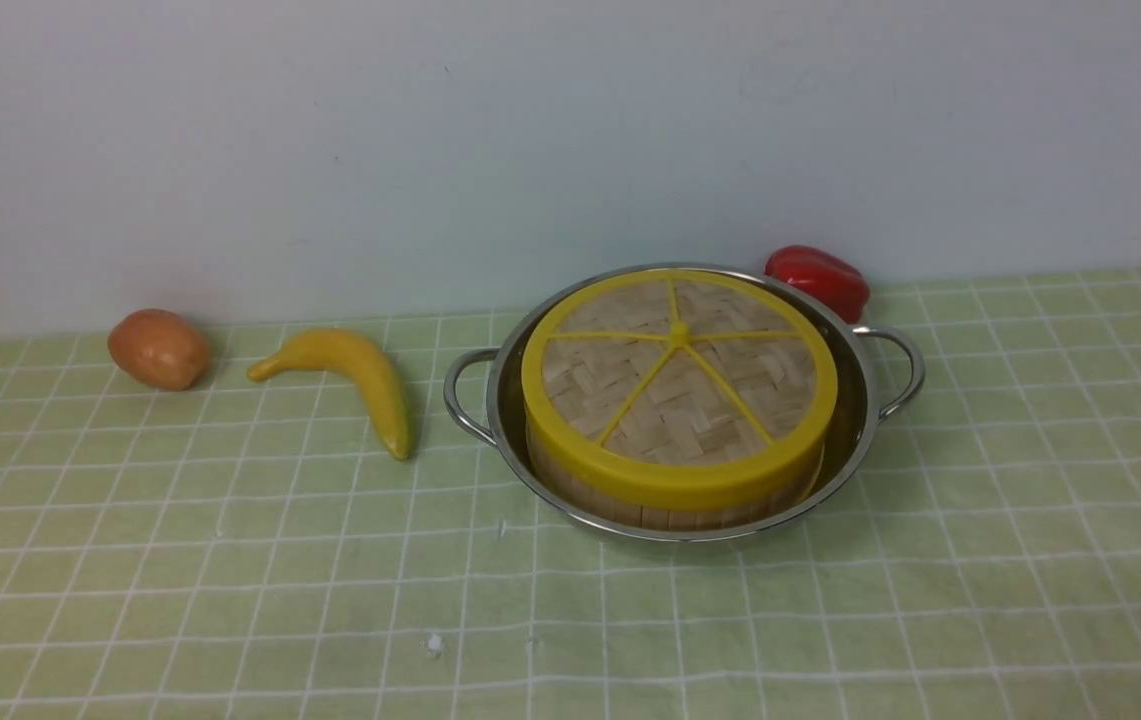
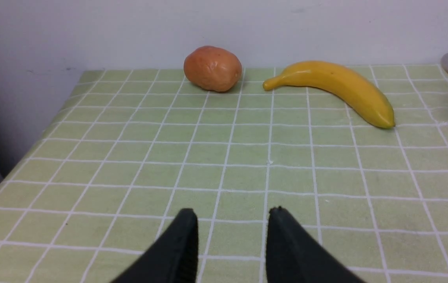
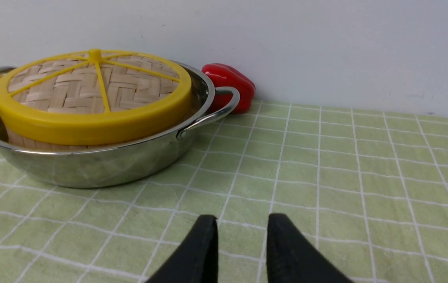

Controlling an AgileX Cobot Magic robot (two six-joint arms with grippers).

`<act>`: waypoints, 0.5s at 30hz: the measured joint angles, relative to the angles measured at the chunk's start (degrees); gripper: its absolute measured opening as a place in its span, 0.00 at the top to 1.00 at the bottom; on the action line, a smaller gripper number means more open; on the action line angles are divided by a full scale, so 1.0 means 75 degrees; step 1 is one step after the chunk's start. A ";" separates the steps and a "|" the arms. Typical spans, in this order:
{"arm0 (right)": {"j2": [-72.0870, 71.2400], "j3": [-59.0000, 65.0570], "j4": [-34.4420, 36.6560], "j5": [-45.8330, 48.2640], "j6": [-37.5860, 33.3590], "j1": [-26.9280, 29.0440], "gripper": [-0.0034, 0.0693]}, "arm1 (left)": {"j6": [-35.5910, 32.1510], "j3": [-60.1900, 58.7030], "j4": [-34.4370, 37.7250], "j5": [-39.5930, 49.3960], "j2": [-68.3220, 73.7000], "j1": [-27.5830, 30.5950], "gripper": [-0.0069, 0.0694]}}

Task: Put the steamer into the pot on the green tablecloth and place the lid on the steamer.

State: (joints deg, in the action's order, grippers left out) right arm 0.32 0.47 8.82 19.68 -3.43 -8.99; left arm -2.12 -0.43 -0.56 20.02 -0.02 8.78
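Steamer [image 1: 675, 500] sits inside the pot [image 1: 855, 425], only its slatted bamboo wall showing under the lid [image 1: 678, 385], which lies flat and level on top with its yellow rim all the way round. The pot stands on the green tablecloth [image 1: 230, 600], toward the back, close to the wall. What the steamer holds I cannot see, since the lid hides it.

As I judge it, both steps of the job are done: basket in the pot, lid on the basket. Nothing is left to carry.

My right gripper [image 3: 241, 222] hangs well above bare cloth, apart from the pot, jaws parted with a clear gap and nothing between them. My left gripper [image 2: 231, 216] is likewise over bare cloth, jaws apart, holding nothing. Neither shows in the front view.

Beyond the pot, a red pepper [image 1: 820, 278] lies just behind its right handle against the wall. A banana [image 1: 360, 380] lies near the left handle, and a potato [image 1: 158, 348] further out on that side.

Next move, as I see it, calls only for keeping both arms clear of the pot and not nudging its handles, so the lid stays seated.
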 joint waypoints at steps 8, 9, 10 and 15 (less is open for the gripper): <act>0.0000 0.0000 0.0000 0.0000 0.0000 0.0000 0.64 | 0.0000 0.0000 0.0000 0.0000 0.0000 0.0000 0.59; 0.0000 0.0000 0.0000 0.0000 0.0000 0.0000 0.64 | 0.0000 0.0000 0.0000 0.0000 0.0000 0.0000 0.59; 0.0000 0.0000 0.0000 0.0000 0.0000 0.0000 0.63 | 0.0000 0.0000 0.0000 0.0000 0.0000 0.0000 0.59; 0.0000 0.0000 0.0000 0.0000 0.0000 0.0000 0.62 | 0.0000 0.0000 0.0000 0.0000 0.0000 0.0000 0.59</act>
State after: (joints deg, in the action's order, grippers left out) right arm 0.32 0.47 8.82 19.68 -3.43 -8.99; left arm -2.12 -0.43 -0.56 20.02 -0.02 8.78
